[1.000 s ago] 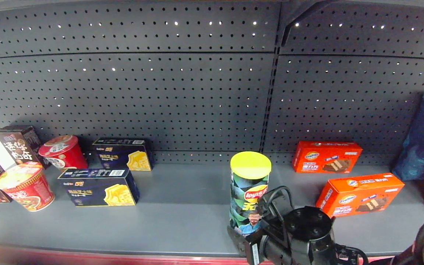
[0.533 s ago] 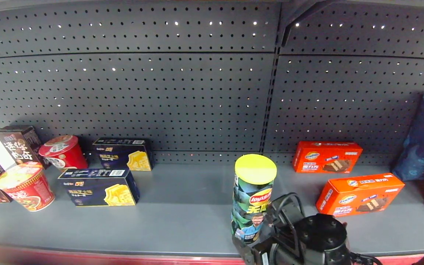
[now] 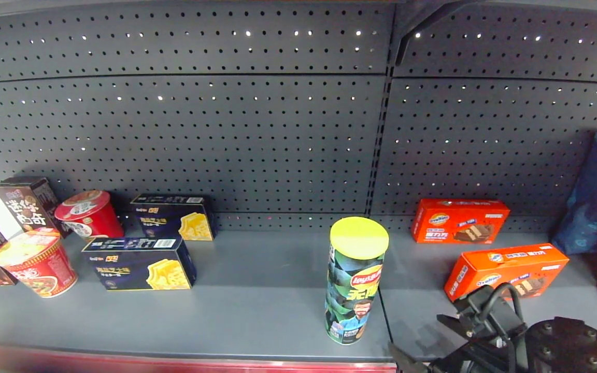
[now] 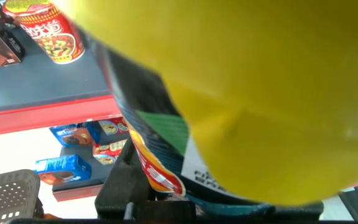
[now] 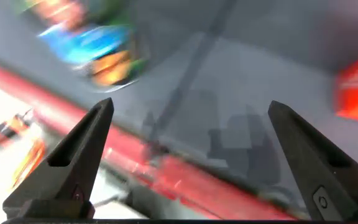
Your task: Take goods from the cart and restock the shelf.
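The right pincer (image 3: 423, 339) was closed around the lower part of the chip can (image 3: 355, 290) 1 second ago, and was still against it half a second ago. Now it has let go and drawn back, low in front of the front orange box (image 3: 506, 272). Its jaws stand wide apart with nothing between them, as the right wrist view also shows (image 5: 190, 104). The can shifted slightly toward the box while it was gripped and has not moved since.

It stands free on the shelf (image 3: 226, 311), to the left of the front orange box and a little nearer the shelf's front edge, with a clear gap between them. The right wrist view shows it as a blur (image 5: 86, 43), apart from the pincer.

I judge this placement finished, so the right arm is free to go back to the cart.

The placed can is upright. Its long axis is vertical, the yellow lid is on top, and the printed label faces out toward the aisle.

In the left wrist view the left pincer (image 4: 166, 199) appears to hold a soft bag of chips. The bag's yellow part bulges toward the wrist camera and its long axis runs back to the pincer. It sits below and outside the level of the orange box's shelf, and is likely the next item to stock.
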### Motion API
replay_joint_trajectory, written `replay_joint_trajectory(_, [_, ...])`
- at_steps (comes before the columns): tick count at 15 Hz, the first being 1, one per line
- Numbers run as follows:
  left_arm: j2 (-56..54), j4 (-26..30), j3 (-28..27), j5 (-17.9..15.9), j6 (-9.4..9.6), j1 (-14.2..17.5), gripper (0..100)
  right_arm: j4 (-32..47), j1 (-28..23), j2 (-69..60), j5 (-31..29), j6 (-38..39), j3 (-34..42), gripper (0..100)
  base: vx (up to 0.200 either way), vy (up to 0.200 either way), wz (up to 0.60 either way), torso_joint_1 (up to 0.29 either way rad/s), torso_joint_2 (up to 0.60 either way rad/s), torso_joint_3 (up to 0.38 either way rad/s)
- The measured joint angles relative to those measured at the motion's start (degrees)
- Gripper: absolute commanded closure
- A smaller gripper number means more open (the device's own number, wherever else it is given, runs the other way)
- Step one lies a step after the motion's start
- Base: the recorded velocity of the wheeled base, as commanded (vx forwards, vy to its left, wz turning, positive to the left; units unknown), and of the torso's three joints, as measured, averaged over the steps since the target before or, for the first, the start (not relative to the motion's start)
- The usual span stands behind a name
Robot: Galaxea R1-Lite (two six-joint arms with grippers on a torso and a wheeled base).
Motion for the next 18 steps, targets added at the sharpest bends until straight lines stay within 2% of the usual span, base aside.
replay_joint_trajectory(2, [0.0, 0.1, -0.2, 0.0, 0.01, 0.0, 100, 0.2, -3.0, -0.4, -0.1, -0.3, -1.1, 0, 0.0, 0.0, 0.0, 0.0, 0.0, 0.0])
replay_joint_trajectory(5, [0.0, 0.1, -0.3, 0.0, 0.04, -0.1, 100, 0.2, -4.8, 1.2, -0.4, -0.3, -3.9, 0, 0.0, 0.0, 0.0, 0.0, 0.0, 0.0])
replay_joint_trajectory(18, [-0.1, 0.0, 0.0, 0.0, 0.04, -0.1, 100, -0.1, -6.2, 13.1, -0.5, -0.2, -14.5, 0, 0.0, 0.0, 0.0, 0.0, 0.0, 0.0])
